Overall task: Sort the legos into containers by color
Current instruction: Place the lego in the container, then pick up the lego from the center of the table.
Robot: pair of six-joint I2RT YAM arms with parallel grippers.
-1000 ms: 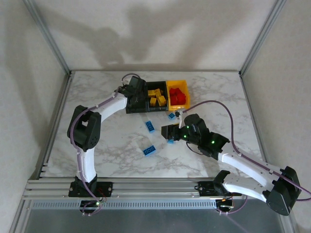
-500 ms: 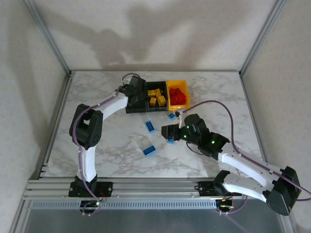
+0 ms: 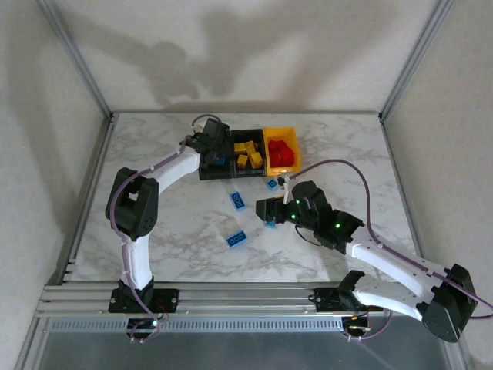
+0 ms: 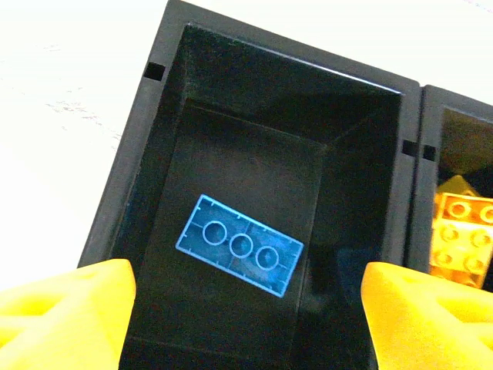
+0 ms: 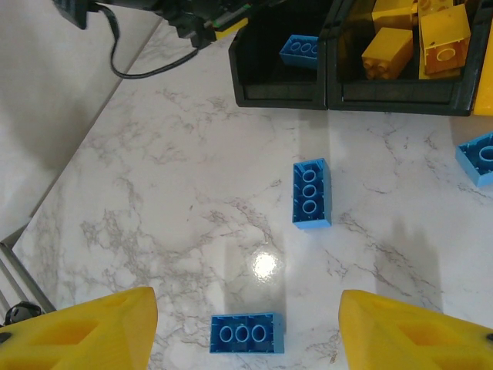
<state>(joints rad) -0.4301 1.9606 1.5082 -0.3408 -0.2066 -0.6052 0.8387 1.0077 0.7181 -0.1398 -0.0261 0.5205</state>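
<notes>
Hovering over the left black bin [image 4: 142, 154], the left gripper [image 4: 246, 304] is held with its jaws spread wide and empty. One blue oblong brick [image 4: 239, 245] is seated flat on that bin's floor. The right gripper [image 5: 248, 304] is likewise spread and empty above the table [image 5: 154, 193], on which loose blue bricks [image 5: 311, 193] are lying.

Probably a lab: aluminium frame [image 3: 77, 62] around marble table [image 3: 177, 239].
</notes>
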